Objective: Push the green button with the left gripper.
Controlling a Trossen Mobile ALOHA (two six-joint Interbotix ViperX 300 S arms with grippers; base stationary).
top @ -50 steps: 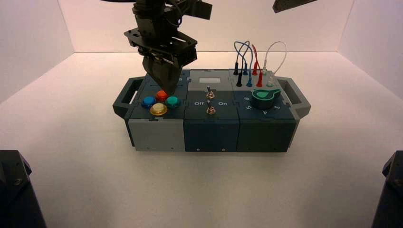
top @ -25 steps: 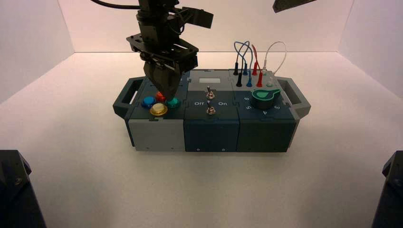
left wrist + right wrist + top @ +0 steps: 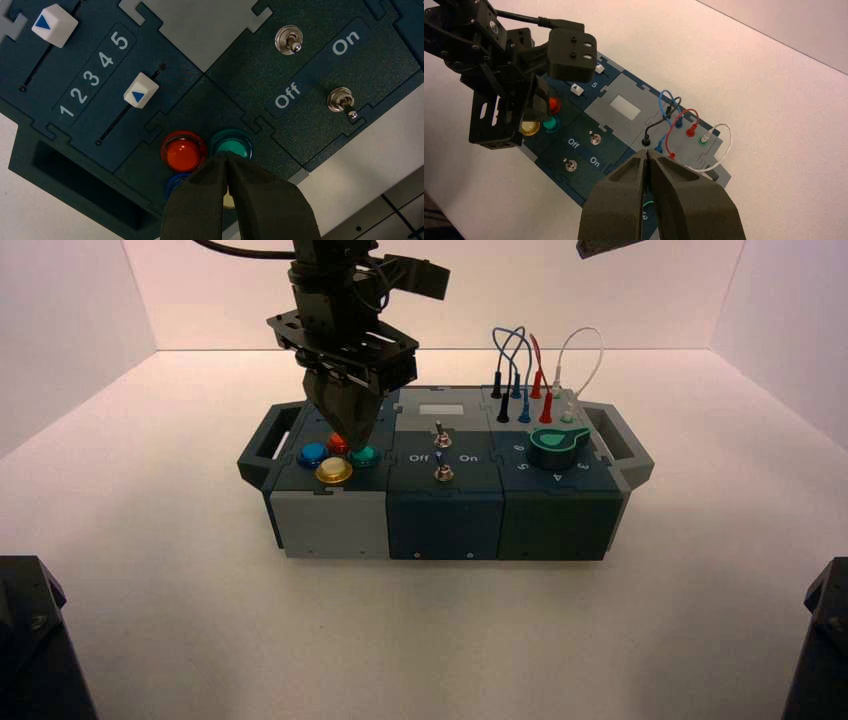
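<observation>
The green button (image 3: 231, 143) is a small teal dome on the box's left block, next to the red button (image 3: 183, 153). It also shows in the high view (image 3: 363, 454) and the right wrist view (image 3: 551, 123). My left gripper (image 3: 226, 156) is shut, with its wedge tip at the green button's edge; in the high view the left gripper (image 3: 357, 444) points down onto the button cluster. I cannot tell whether it presses the button. The blue button (image 3: 174, 183) and yellow button (image 3: 333, 471) are partly hidden by the fingers. My right gripper (image 3: 646, 152) is shut and held high above the box.
Two white sliders (image 3: 141, 90) with a 1–5 scale lie behind the buttons. Two toggle switches (image 3: 288, 41) marked Off and On sit on the middle block. A green dial knob (image 3: 556, 447) and plugged wires (image 3: 528, 365) are on the right block. The box has side handles (image 3: 262, 440).
My left gripper has stayed close to the green button's edge. In the last half second it barely moved. The right arm stayed still.
</observation>
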